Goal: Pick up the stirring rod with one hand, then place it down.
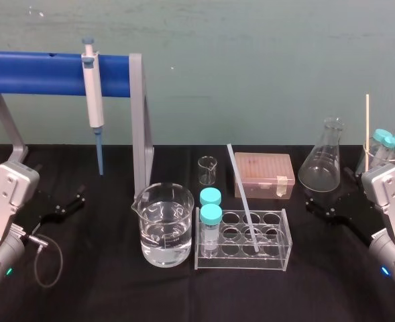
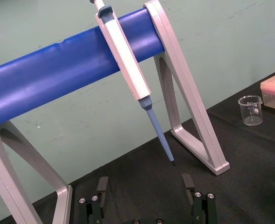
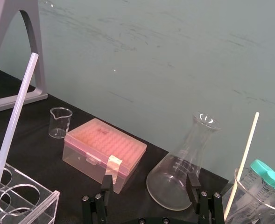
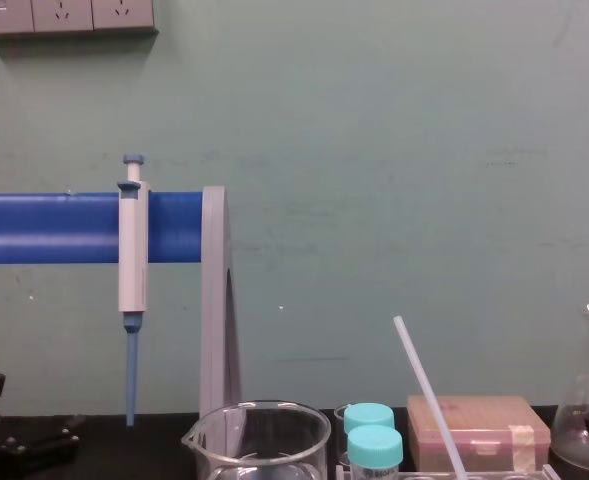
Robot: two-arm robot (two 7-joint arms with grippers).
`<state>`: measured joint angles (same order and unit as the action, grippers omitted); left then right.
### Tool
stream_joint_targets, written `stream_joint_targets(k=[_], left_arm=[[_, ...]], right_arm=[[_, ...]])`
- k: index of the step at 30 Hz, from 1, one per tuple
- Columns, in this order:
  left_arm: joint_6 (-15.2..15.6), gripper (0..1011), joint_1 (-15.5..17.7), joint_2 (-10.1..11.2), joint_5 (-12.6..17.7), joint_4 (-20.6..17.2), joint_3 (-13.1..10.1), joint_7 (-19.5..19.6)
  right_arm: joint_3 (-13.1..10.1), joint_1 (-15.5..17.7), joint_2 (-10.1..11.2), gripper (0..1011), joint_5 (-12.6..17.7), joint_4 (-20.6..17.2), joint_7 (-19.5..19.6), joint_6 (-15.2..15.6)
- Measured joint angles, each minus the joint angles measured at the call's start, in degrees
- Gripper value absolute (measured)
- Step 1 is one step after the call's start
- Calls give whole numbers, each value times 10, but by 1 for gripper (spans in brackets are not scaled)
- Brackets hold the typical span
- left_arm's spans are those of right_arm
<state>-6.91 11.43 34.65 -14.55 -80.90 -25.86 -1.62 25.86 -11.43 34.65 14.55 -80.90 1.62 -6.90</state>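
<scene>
The stirring rod [image 1: 243, 198] is a translucent white rod leaning in a hole of the clear tube rack [image 1: 278, 258], its top tilted back and to the left. It also rises at the edge of the right wrist view [image 3: 13, 128] and in the chest view [image 4: 429, 395]. My right gripper [image 1: 319, 207] rests low at the right of the black table, open and empty [image 3: 150, 186], well to the right of the rod. My left gripper [image 1: 64, 205] sits at the far left, open with nothing between its fingers [image 2: 145, 186].
A beaker of water [image 1: 162, 225] and two teal-capped tubes [image 1: 210, 204] stand left of the rod. Behind are a small beaker [image 1: 208, 170], a pink tip box [image 1: 263, 174] and a conical flask [image 1: 323, 164]. A pipette [image 1: 93, 87] hangs on the blue-bar stand [image 1: 36, 72].
</scene>
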Motion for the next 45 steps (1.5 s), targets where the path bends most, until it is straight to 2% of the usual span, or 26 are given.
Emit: stream_joint_targets(k=[17,21,27,31,32,34,37,42,45], left_arm=[[0,1000,0,0,0,0,0,0],[0,1000,0,0,0,0,0,0],[0,1000,0,0,0,0,0,0],[0,1000,0,0,0,0,0,0],[0,1000,0,0,0,0,0,0],[0,1000,0,0,0,0,0,0],[0,1000,0,0,0,0,0,0],[0,1000,0,0,0,0,0,0],[0,1000,0,0,0,0,0,0]], right_arm=[[0,0,0,1003,0,0,0,0],[-7,1,-1,1003,-2,-4,-5,4],[-26,-2,-11,1003,37,-24,-42,16],[-40,-10,-25,1003,87,-43,-89,35],[-40,-10,-25,1003,87,-43,-89,35],[-45,-20,-37,1003,119,-51,-122,53],[-46,-32,-50,1003,146,-53,-149,79],[-43,-55,-69,1003,169,-47,-177,123],[-37,-72,-79,1003,172,-37,-190,146]])
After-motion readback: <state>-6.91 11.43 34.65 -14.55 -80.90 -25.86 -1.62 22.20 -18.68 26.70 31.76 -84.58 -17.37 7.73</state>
